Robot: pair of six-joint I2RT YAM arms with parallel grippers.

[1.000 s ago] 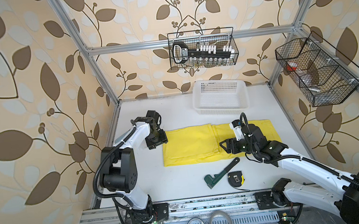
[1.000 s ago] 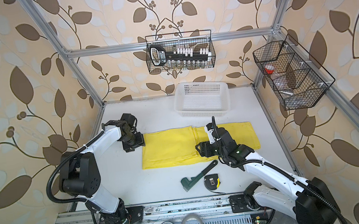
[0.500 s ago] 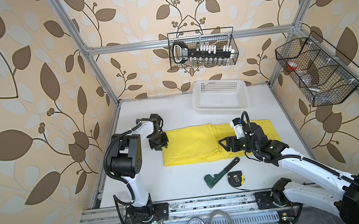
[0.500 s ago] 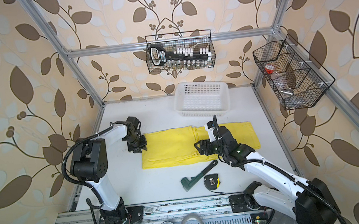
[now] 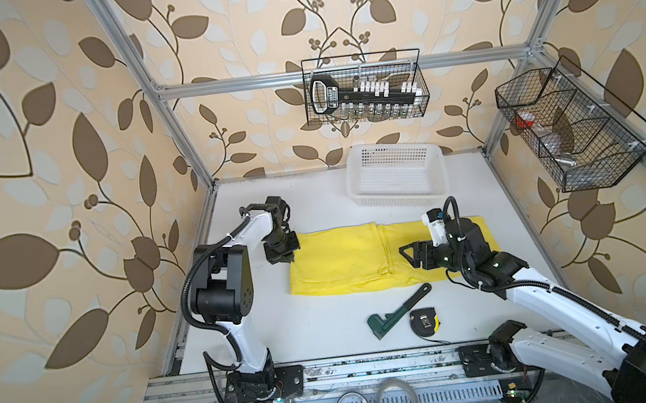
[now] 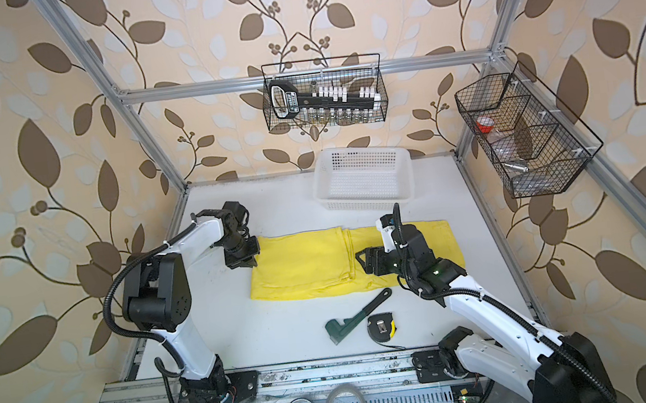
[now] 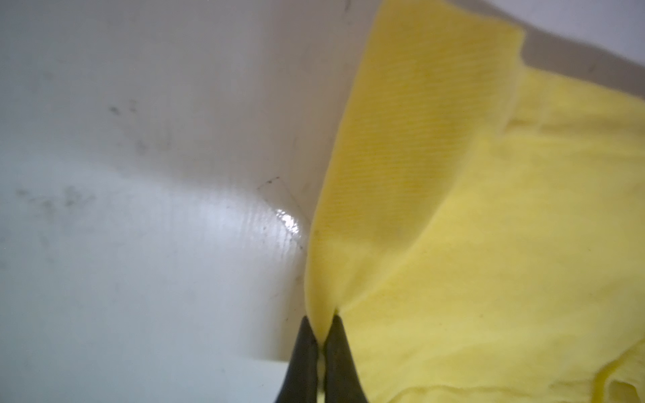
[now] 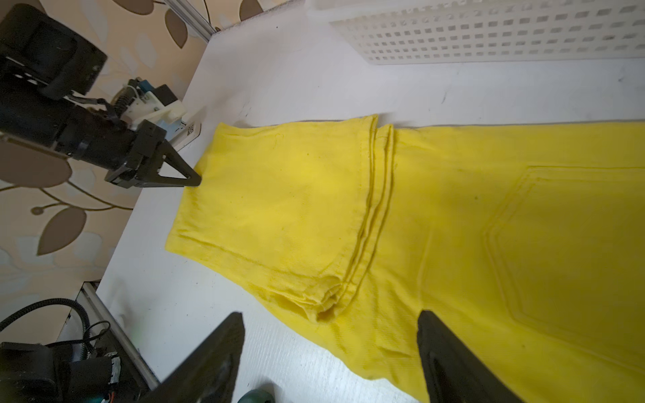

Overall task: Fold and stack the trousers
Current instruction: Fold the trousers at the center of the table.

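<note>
**Left fingers pinch the trousers' end, right fingers stand wide**

We see the yellow trousers (image 5: 341,261) lying flat on the white table (image 5: 287,332). The legs are doubled back, so their hems (image 8: 378,195) run across the middle of the cloth.

The left gripper (image 7: 320,322) has its fingers pressed together on a pinch of fabric at the folded end. In the left wrist view the cloth rises from between the fingertips in a narrow ridge, and bare table lies to one side of them.

The right gripper (image 8: 331,314) has its fingers spread far apart and grips nothing. The near corner of the doubled hems lies just ahead of the gap between them. One finger is over bare table, the other over the part with the pocket stitching (image 8: 506,209). Neither finger touches down.

A green pipe wrench (image 5: 400,312) and a tape measure (image 5: 424,320) lie on the near side of the right fingers, the wrench's tip just beside the trousers' edge. A white perforated basket (image 5: 398,197) stands apart from the cloth.
</note>
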